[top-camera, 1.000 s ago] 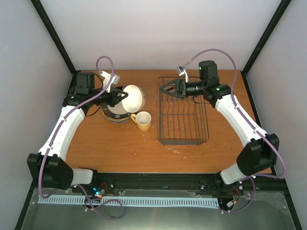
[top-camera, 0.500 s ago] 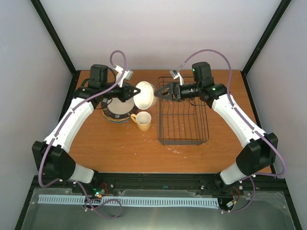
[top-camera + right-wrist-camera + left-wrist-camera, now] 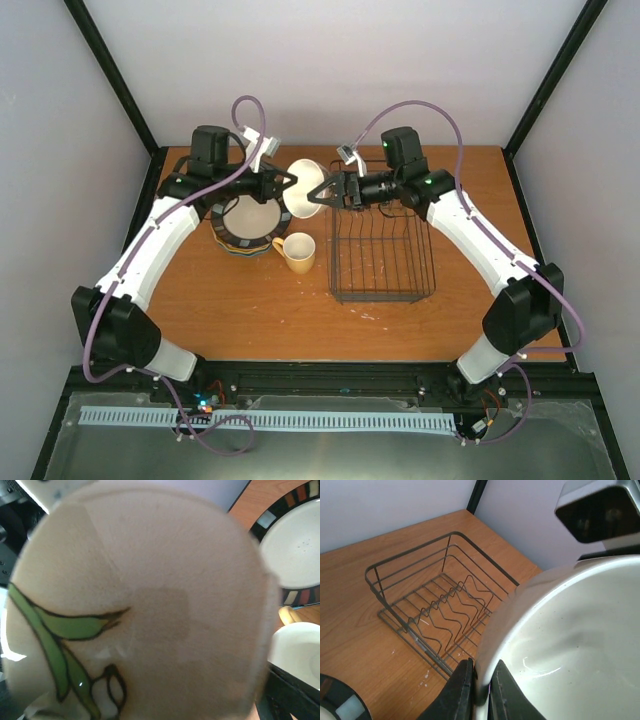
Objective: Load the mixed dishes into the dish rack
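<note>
— The top view is bright and evenly lit, and the shadows on the table [image 3: 250, 290] near the small cream bowl [image 3: 305, 188] are faint and soft-edged.
— In the right wrist view the bowl fills the frame and is blurred, out of focus.
— The plate [image 3: 300, 550] to the right of it is clearly exposed.
— In the left wrist view there's a small glare spot inside the bowl. The dish rack [image 3: 440, 610] beyond it is sharp.
</note>
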### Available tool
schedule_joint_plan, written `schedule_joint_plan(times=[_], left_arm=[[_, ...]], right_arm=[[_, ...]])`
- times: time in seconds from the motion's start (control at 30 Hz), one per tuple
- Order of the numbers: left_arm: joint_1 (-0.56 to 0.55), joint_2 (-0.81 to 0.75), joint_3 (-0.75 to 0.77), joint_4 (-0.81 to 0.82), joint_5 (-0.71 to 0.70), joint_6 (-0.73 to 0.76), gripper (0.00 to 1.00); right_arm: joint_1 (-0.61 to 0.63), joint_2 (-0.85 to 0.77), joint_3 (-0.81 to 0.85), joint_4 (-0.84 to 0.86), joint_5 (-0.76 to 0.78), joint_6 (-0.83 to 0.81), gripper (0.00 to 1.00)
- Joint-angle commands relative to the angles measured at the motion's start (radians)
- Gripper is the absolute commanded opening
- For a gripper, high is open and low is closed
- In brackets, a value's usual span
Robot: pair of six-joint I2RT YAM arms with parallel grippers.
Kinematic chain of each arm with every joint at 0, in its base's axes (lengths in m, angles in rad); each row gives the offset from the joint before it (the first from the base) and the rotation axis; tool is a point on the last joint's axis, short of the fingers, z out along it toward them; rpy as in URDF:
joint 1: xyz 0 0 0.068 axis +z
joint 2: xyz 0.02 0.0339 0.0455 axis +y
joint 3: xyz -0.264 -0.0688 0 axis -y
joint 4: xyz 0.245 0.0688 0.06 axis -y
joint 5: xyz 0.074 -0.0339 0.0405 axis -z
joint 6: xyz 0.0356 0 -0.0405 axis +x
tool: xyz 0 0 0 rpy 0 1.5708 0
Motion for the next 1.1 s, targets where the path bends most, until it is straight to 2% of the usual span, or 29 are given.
schedule_joint_plan(times=[0.0,0.33,0.4,0.5,0.7,0.93,1.0,1.07], left_arm=[[-0.019,0.023,0.086,0.085,0.041,-0.029,0.01],[-0.039,0.056,0.101,0.072,0.053,-0.021,0.01],[-0.04,0.054,0.094,0.069,0.055,-0.022,0.01],[-0.042,0.049,0.088,0.065,0.055,-0.024,0.01],[-0.053,0.048,0.078,0.065,0.051,-0.028,0.01],[-0.058,0.061,0.072,0.075,0.049,-0.039,0.02],[-0.058,0.065,0.073,0.073,0.041,-0.042,0.06],[-0.058,0.066,0.071,0.074,0.026,-0.044,0.16]], right_arm=[[0.028,0.021,0.04,0.035,0.0,0.014,1.0],[0.028,0.015,0.066,0.067,0.069,0.018,0.95],[0.028,0.011,0.068,0.077,0.089,0.024,0.83],[0.028,0.002,0.066,0.092,0.128,0.026,0.59],[0.026,0.0,0.061,0.15,0.143,0.058,0.05],[0.026,-0.011,0.06,0.216,0.156,0.095,0.03],[0.025,-0.015,0.07,0.199,0.18,0.087,0.03],[0.024,-0.02,0.078,0.176,0.205,0.074,0.03]])
